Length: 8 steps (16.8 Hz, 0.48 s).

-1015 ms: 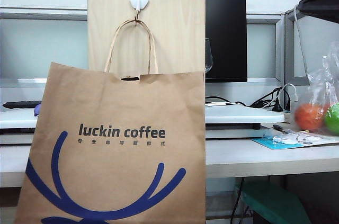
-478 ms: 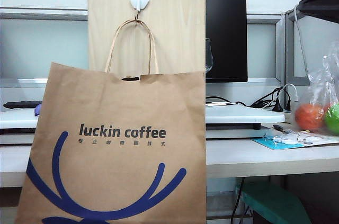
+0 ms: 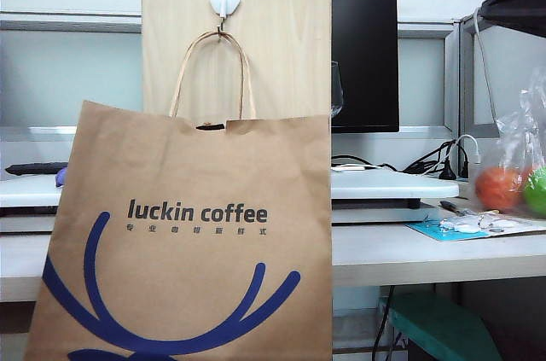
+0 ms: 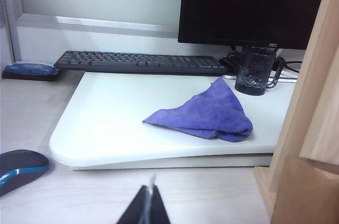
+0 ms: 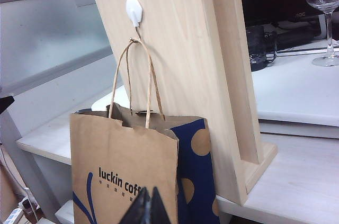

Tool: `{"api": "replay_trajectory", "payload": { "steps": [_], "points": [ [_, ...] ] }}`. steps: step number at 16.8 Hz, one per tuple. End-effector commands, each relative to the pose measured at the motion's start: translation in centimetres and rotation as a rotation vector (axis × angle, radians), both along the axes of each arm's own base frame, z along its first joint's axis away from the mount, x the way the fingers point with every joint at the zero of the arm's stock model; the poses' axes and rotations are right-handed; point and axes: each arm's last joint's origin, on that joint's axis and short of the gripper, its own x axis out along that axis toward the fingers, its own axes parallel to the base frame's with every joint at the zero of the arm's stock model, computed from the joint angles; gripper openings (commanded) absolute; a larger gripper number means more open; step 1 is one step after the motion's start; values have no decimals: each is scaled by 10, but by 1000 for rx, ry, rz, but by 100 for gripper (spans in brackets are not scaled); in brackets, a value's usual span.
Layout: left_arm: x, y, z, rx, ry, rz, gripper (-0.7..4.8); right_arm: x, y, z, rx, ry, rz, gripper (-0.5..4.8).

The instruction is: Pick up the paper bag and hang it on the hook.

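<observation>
The brown paper bag (image 3: pixel 188 233), printed "luckin coffee", hangs by its twisted loop handle (image 3: pixel 213 45) from the white hook (image 3: pixel 223 0) on the tall wooden board (image 3: pixel 281 37). Only my right gripper shows in the exterior view. In the right wrist view my right gripper (image 5: pixel 149 193) is shut and empty, a little way off in front of the bag (image 5: pixel 116 150), which hangs under the hook (image 5: pixel 134 10). My left gripper (image 4: pixel 150 189) is shut with nothing in it, above the desk beside the board (image 4: pixel 312 91). A brown corner of the bag (image 4: pixel 307 192) shows there.
A purple cloth (image 4: pixel 206 115) lies on a white tray (image 4: pixel 106 128). Behind it are a keyboard (image 4: pixel 137 62), a dark cup (image 4: pixel 256 73) and a monitor (image 4: pixel 254 1). A mouse (image 4: pixel 18 166) lies on the desk. A wine glass (image 5: pixel 324 1) and a plastic fruit bag (image 3: pixel 512 182) stand to the right.
</observation>
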Motion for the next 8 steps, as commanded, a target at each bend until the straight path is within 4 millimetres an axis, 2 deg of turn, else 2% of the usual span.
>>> {"api": "replay_trajectory", "payload": {
  "steps": [1,5,7,8],
  "points": [
    [0,0,1,-3,-10,1,-5,0,0,-1,1,-4,0,0],
    [0,0,1,-3,-9,1,-5,0,0,-3,-11,5,0,0],
    [0,0,1,-4,-9,2,-5,4,-3,-4,-81,-29,-60,0],
    [0,0,1,-4,-9,2,-5,10,-9,-4,-118,-52,-154,0]
  ]
}}
